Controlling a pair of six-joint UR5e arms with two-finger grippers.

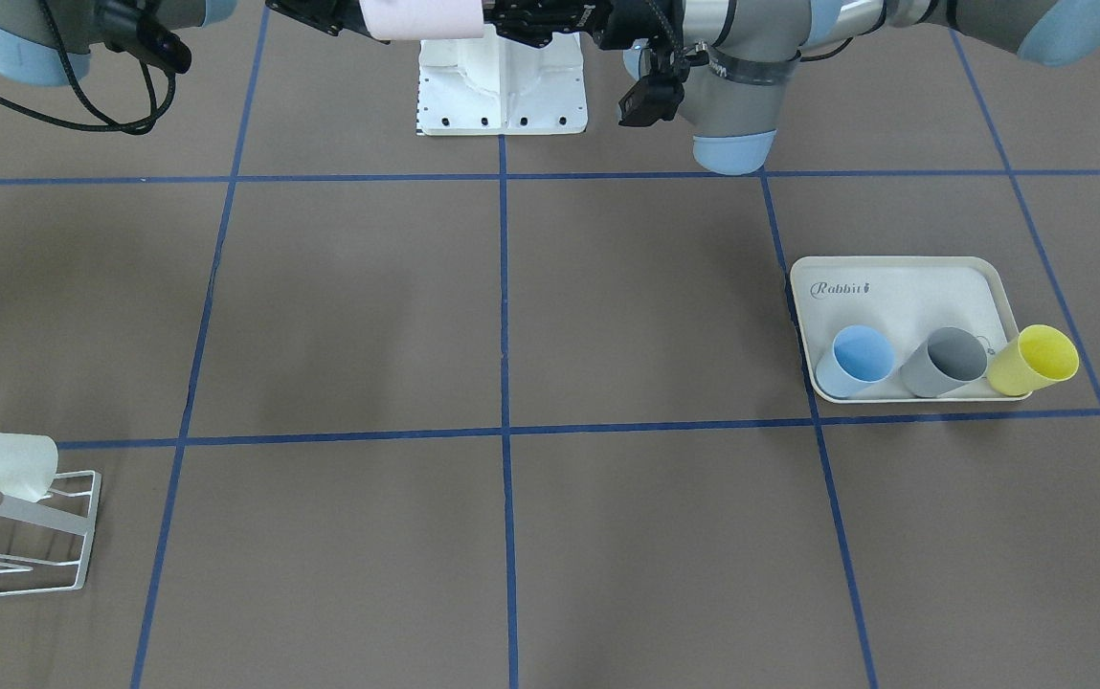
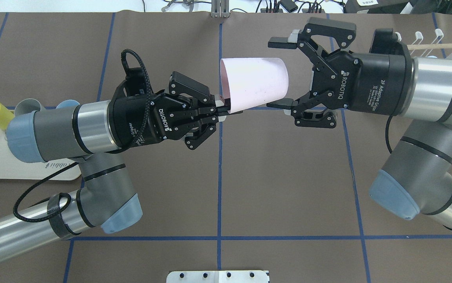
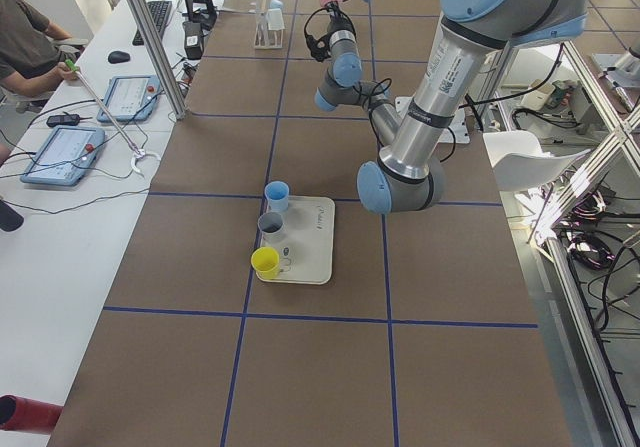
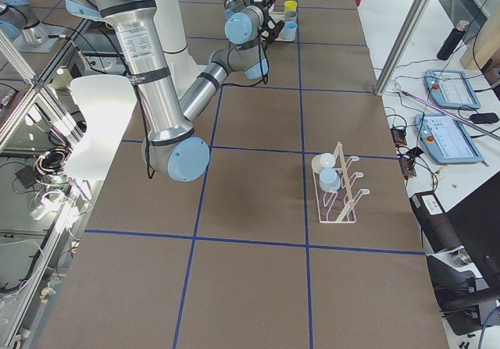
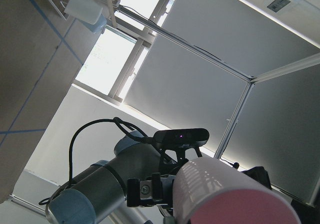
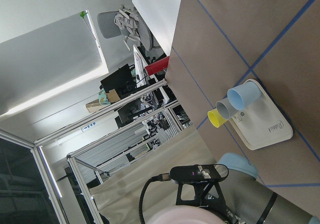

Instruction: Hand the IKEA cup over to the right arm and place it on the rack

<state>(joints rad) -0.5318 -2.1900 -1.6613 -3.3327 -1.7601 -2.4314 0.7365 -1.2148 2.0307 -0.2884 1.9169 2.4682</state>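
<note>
Above the worktop [image 2: 288, 177], the right end effector [image 2: 279, 72] stands wide open about the pink cup's [image 2: 253, 84] base, holding nothing. The left end effector [image 2: 222, 109] pinches the rim. Likely fault: a premature left release or an off-centre right closure drops the cup short of the rack [image 1: 23, 536].

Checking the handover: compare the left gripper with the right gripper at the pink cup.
The left gripper is shut on the rim of the pink cup. The right gripper is open, its fingers spread either side of the cup's base. The left gripper bears the cup, whereas one finger of the right gripper, the upper one in the overhead view, stands clear of it. Both are black two-finger grippers marked Robotiq, and they face each other across the cup.
</note>
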